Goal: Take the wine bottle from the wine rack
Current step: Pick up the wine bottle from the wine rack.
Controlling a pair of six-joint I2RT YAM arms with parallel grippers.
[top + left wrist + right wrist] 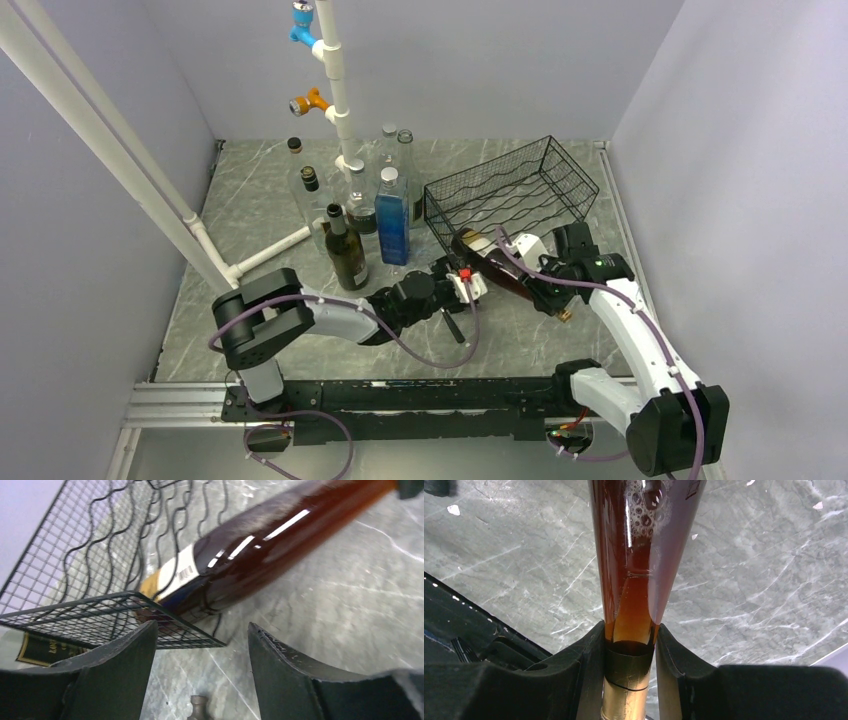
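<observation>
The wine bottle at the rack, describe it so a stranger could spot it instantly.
Find the black wire wine rack at the right rear of the table. At its near left corner lies the wine bottle, neck gripped by the right tool. Unlike the upright bottles further left, it is amber-brown and tilted nearly flat.

The wine rack (pixel 515 190) on our tabletop (pixel 260 200)
We see the wine bottle (pixel 500 268) with its base at the rack's near corner; standing bottles (pixel 350 215) cluster to its left.
</observation>
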